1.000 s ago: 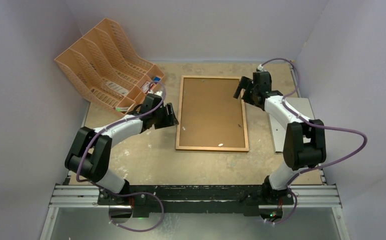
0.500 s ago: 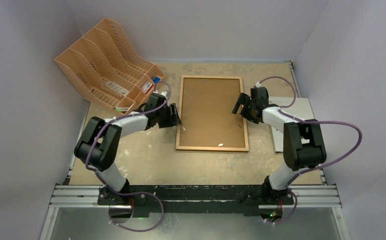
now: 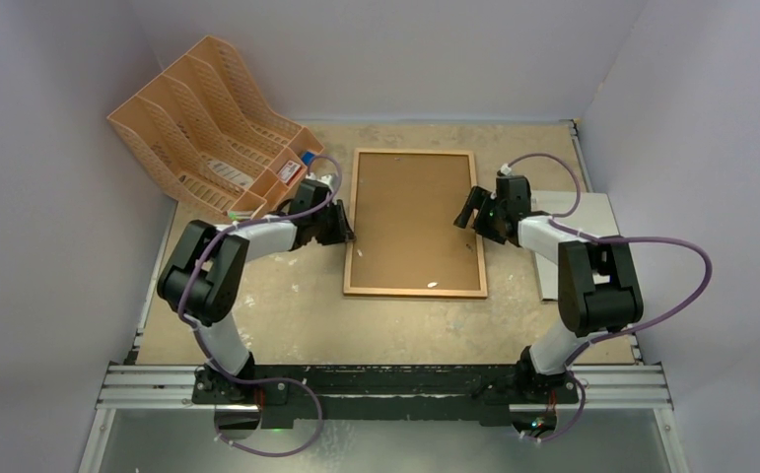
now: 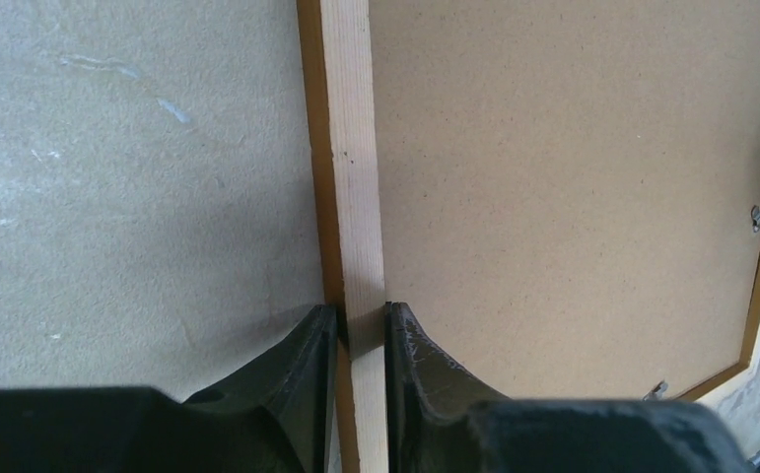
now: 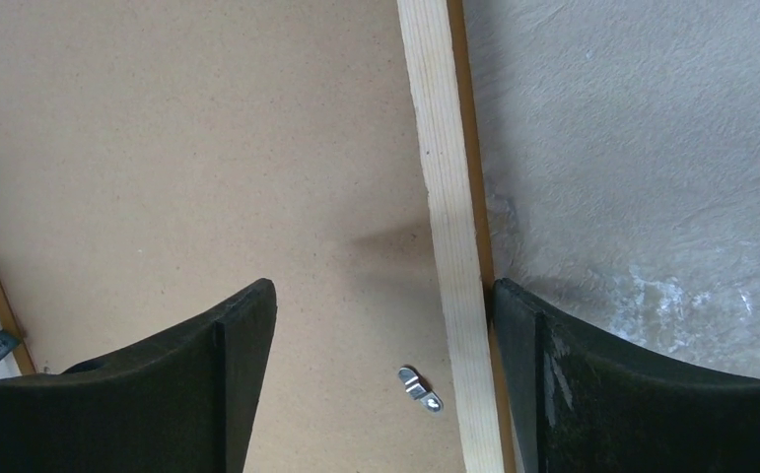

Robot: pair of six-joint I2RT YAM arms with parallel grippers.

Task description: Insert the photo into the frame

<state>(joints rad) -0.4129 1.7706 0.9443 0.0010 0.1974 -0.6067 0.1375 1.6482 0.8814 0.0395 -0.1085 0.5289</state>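
The frame (image 3: 415, 292) lies face down on the table with a brown backing panel (image 3: 413, 222) in it. My left gripper (image 3: 341, 225) is at its left side. In the left wrist view that gripper (image 4: 361, 315) is shut on the pale wooden rail (image 4: 354, 197), one finger on each side. My right gripper (image 3: 474, 209) is at the right rail and open. In the right wrist view the gripper (image 5: 383, 291) straddles the rail (image 5: 445, 177), with the outer finger (image 5: 523, 335) against it and the inner finger over the backing panel (image 5: 208, 148). The photo is out of view.
An orange-tan file rack (image 3: 213, 128) stands at the back left, close to my left arm. A pale grey-white sheet (image 3: 592, 212) lies at the right under my right arm. Small metal turn clips (image 5: 421, 389) sit on the backing near the rails.
My left jaws have closed on the frame's left rail. My right gripper has come nearer along the right rail, lowered over it, and narrowed a little.
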